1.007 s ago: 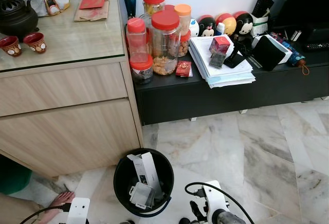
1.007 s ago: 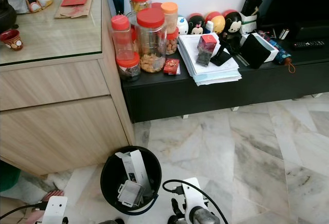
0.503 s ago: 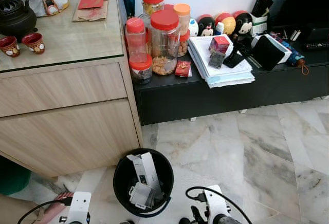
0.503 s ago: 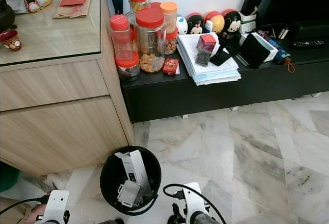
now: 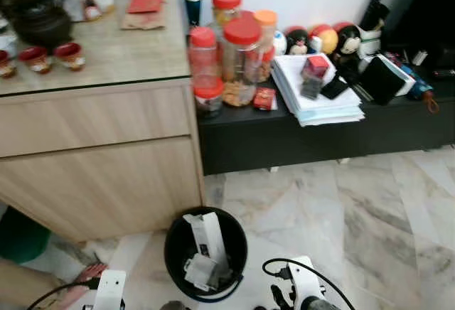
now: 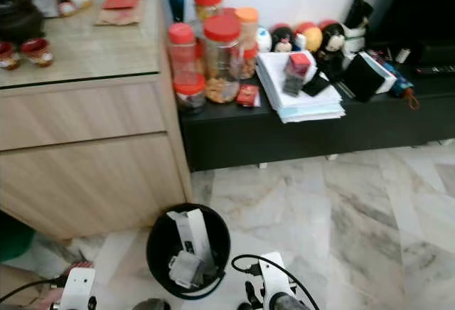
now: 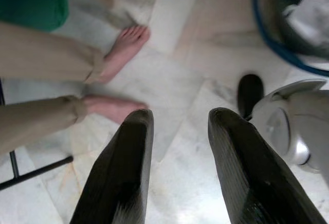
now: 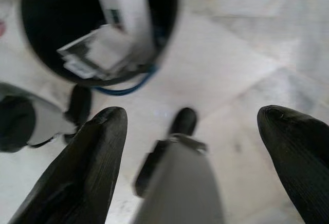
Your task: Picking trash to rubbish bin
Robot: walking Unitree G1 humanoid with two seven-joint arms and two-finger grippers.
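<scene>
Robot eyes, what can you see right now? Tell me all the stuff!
rubbish bin: one, black, on the marble floor before the wooden cabinet.
trash: several white and grey cardboard pieces, inside the bin.
wooden cabinet: one, light wood, glass top, on the left.
cups: three, red, on the cabinet top.
jars: several, clear with red or orange lids, on the low black shelf.
paper stack: one, white, on the shelf right of the jars.
person's feet: two, bare, on the floor near the left arm.
left gripper: black fingers, apart, above the floor.
right gripper: black fingers, wide apart, near the bin.
</scene>
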